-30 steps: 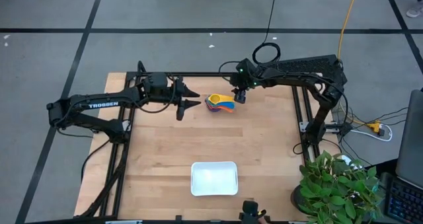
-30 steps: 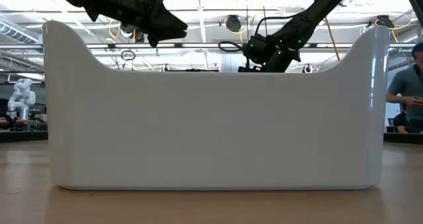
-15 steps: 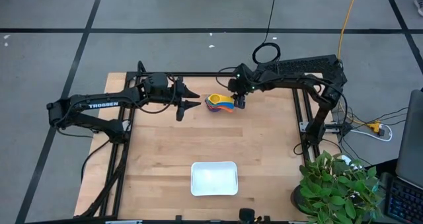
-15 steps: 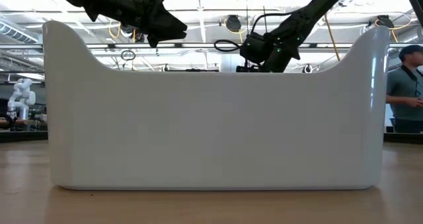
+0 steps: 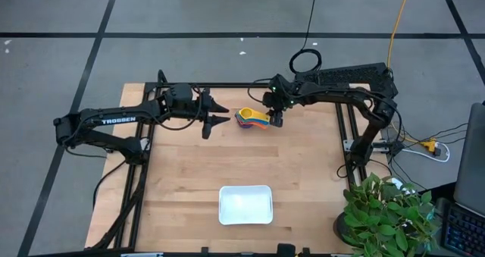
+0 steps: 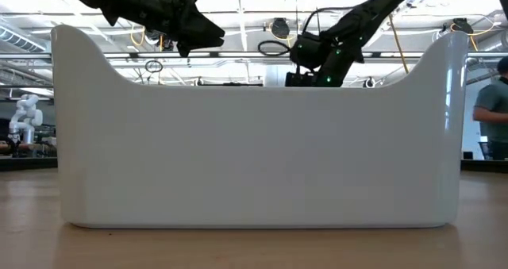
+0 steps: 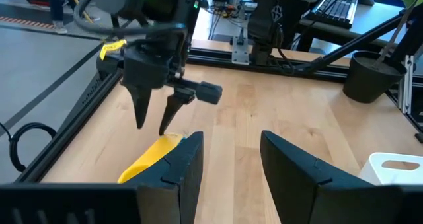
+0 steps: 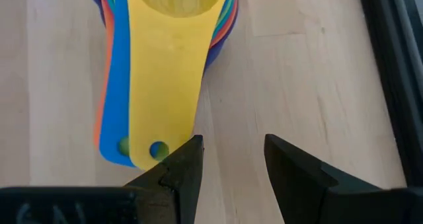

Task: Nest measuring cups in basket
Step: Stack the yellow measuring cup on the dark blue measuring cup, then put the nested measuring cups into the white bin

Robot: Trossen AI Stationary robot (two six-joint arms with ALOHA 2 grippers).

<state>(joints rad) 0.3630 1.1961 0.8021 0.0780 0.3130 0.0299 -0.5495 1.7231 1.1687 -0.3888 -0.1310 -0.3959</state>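
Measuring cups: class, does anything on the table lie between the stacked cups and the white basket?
Nothing visible does. The stacked measuring cups sit at the far side; bare wooden table separates them from the basket near the front edge.

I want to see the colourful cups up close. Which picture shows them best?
The right wrist view: the stacked cups look large in it, yellow on top. The high view shows a tiny stack. The left wrist view shows only a yellow handle. In the low view the basket hides them.

The wooden table (image 5: 189, 166) bears the nested measuring cups (image 5: 251, 119) and, well apart, the white basket (image 5: 245, 204).
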